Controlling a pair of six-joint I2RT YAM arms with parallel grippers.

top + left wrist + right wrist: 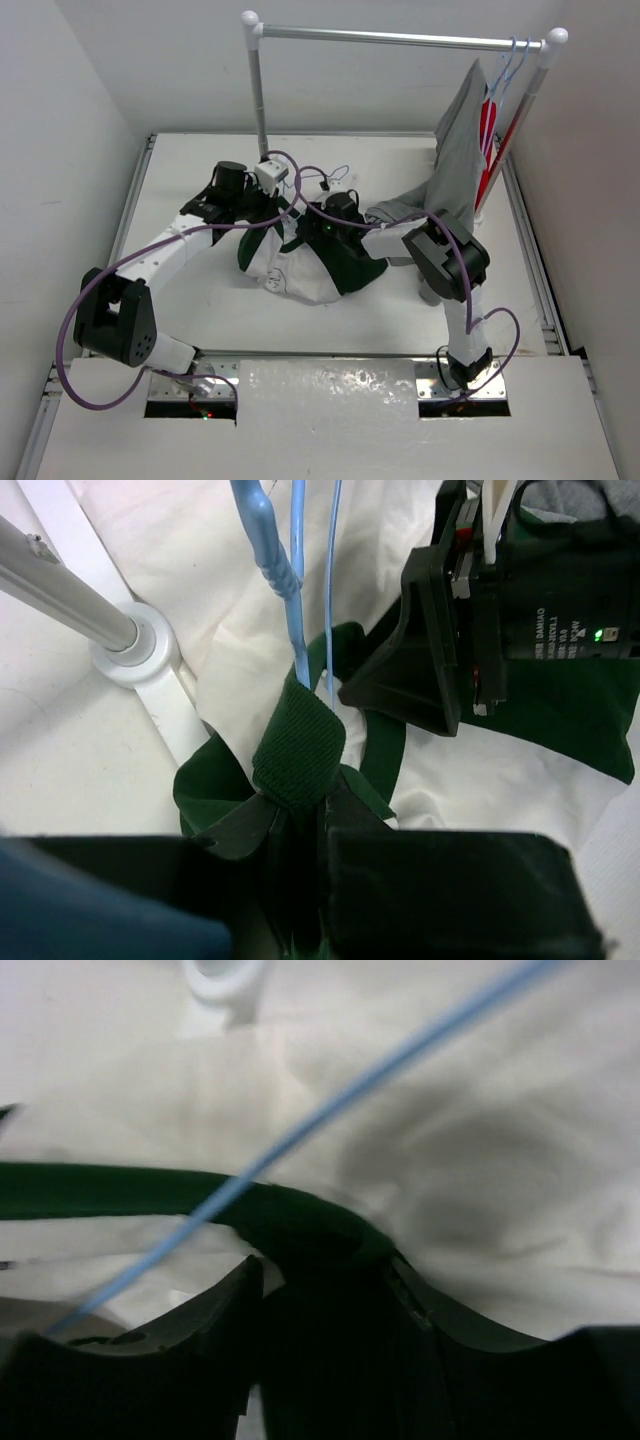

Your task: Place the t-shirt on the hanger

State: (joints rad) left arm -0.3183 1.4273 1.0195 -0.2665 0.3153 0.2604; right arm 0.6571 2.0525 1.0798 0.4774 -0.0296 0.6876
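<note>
The t-shirt (300, 272) lies bunched on the table's middle, pale with dark green sleeves. Its green collar (300, 745) stands up between the fingers of my left gripper (300, 805), which is shut on it. My right gripper (325, 1260) faces it from the right and is closing on another stretch of the same collar (300, 1215). The pale-blue wire hanger (292, 620) lies just beyond the collar, and its wire (330, 1110) crosses above the pale cloth. In the top view both grippers (285, 214) (308, 224) meet over the shirt.
A garment rack spans the back, with its left pole (262, 95) and white foot (140, 645) close to my left gripper. A grey garment (458, 155) and a red garment (487, 125) hang at the rail's right end, near my right arm's elbow (450, 262).
</note>
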